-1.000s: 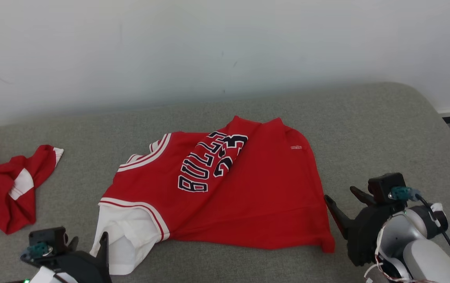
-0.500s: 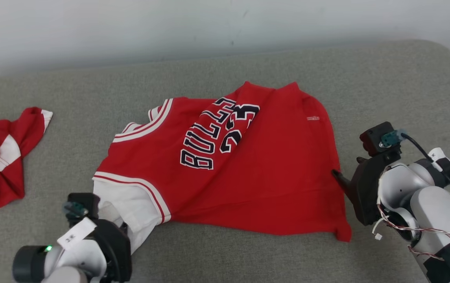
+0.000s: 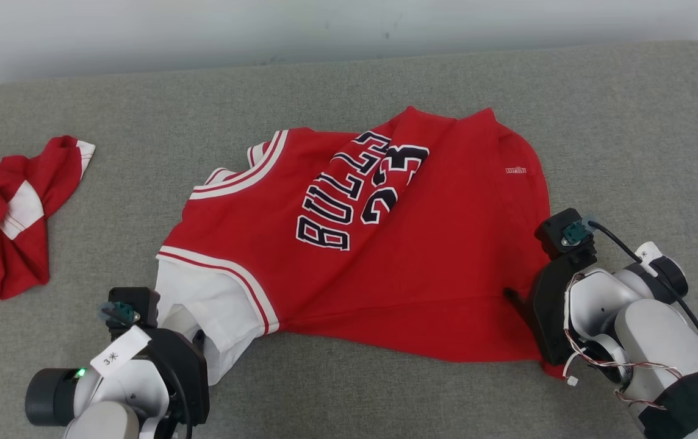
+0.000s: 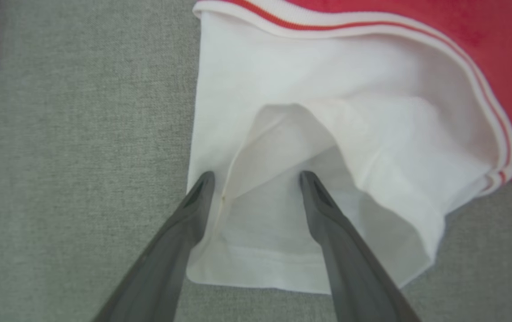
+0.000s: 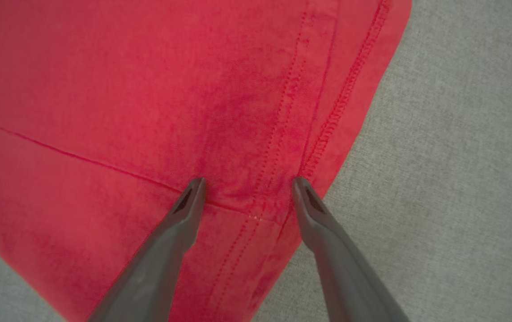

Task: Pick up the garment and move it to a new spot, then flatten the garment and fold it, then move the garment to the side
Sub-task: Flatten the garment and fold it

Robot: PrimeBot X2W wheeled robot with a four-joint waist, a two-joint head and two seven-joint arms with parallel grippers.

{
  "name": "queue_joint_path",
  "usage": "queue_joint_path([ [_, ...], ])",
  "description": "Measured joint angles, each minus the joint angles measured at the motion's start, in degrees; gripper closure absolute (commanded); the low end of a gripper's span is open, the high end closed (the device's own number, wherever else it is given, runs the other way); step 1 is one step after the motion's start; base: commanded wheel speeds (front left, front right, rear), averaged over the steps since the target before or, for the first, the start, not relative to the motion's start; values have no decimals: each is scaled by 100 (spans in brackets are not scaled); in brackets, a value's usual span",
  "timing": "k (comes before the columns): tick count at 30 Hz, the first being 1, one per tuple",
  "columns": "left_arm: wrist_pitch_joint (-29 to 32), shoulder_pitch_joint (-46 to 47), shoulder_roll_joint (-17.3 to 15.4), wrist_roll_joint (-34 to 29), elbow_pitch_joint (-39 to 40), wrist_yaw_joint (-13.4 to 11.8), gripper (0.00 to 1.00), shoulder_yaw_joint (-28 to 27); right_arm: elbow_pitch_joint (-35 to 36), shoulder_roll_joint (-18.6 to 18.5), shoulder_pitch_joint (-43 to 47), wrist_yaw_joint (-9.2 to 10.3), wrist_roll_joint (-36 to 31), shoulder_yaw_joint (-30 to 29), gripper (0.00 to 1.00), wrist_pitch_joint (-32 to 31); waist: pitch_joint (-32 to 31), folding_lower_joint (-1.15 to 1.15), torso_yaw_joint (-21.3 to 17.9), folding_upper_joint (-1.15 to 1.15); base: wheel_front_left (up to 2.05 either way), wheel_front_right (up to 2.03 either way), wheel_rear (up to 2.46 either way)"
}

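head view: jersey flat; both end effectors spread

Left pincer and right pincer both gape wide

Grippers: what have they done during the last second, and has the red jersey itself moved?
Both arms reached in to the jersey: the left gripper is now over its white sleeve, the right gripper over its red hem corner. Both open, nothing held. The jersey lies as before; the head camera tilted down.
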State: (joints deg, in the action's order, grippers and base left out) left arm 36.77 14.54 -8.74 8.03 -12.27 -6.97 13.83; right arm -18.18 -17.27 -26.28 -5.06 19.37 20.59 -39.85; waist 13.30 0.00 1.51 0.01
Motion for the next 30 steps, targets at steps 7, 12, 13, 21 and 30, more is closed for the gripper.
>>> queue_joint_path([
  [7,0,8,-13,10,-21,0,0,-52,-25,12,-6,22,0,-4,0,-3,14,0,-10,0,0,0,0],
  [12,-53,-11,-69,41,38,-2,0,-203,-74,19,-3,111,0,-52,0,10,-16,0,-24,0,0,0,0],
  [13,-53,-27,-91,41,66,-2,0,-218,-79,14,-1,112,0,-63,0,10,-32,0,-24,0,0,0,0],
  [21,-58,-307,-167,33,348,-5,0,-226,-120,64,77,180,-2,-36,0,62,-96,0,-22,0,0,0,0],
  [30,-115,-393,-122,22,612,-7,22,-230,-165,97,125,211,-13,-15,66,162,-124,0,6,0,0,0,0],
])
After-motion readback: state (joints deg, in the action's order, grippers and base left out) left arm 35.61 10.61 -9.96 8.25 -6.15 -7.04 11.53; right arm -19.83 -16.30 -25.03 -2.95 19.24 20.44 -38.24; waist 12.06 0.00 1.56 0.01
